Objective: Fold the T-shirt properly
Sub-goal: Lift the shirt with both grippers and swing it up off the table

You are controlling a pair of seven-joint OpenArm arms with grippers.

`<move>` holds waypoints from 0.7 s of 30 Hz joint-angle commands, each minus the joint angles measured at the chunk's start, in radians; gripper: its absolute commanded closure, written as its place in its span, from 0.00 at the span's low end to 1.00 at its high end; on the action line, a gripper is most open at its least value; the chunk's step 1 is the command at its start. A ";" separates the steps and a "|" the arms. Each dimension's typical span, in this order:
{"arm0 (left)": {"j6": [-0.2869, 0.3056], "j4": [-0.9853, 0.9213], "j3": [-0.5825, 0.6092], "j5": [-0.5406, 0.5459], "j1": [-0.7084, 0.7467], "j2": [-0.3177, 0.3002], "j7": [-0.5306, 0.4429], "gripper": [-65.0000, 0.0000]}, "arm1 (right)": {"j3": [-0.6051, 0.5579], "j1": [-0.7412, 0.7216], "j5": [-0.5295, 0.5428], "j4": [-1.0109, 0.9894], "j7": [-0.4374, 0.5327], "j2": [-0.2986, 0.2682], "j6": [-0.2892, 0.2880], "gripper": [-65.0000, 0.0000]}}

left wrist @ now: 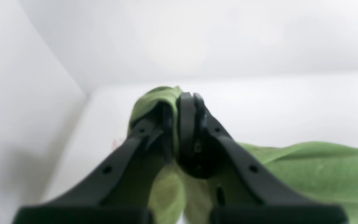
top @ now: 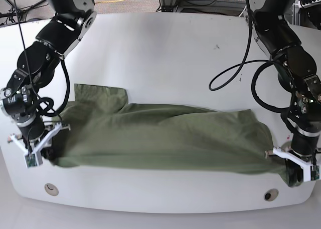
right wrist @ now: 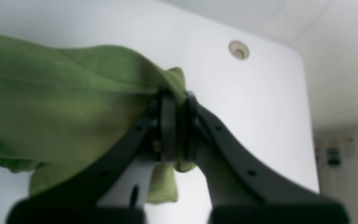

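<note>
The olive-green T-shirt (top: pixel 160 136) is held stretched lengthwise above the white table, one sleeve (top: pixel 100 96) sticking up at the upper left. My left gripper (top: pixel 295 175), at the base view's lower right, is shut on the shirt's right end; the left wrist view shows green cloth (left wrist: pixel 154 102) pinched between the black fingers (left wrist: pixel 186 124) of my left gripper (left wrist: pixel 179 102). My right gripper (top: pixel 44 151), at the lower left, is shut on the shirt's left end, and the right wrist view shows my right gripper (right wrist: pixel 179 99) with a fold (right wrist: pixel 176 79) clamped between its pads.
The white table (top: pixel 165 48) has round holes near its front edge, one hole at the left (top: pixel 50 189) and another hole at the right (top: pixel 271 194). Black cables (top: pixel 235 73) loop from the arm on the right. The table's front edge runs close below both grippers.
</note>
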State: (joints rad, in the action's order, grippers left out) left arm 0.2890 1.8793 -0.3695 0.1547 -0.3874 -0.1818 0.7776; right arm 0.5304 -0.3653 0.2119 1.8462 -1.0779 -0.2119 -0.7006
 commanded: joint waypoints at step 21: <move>0.008 0.024 0.043 -0.005 -0.402 -0.164 0.079 1.00 | -0.315 -0.504 0.013 -0.090 0.031 -0.232 0.002 1.00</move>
State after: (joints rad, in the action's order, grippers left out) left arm 0.2893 1.8915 -0.3244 0.1577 -0.7704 -0.3359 0.8757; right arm 0.2096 -0.8696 0.2405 1.7462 -1.0531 -0.4305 -0.7078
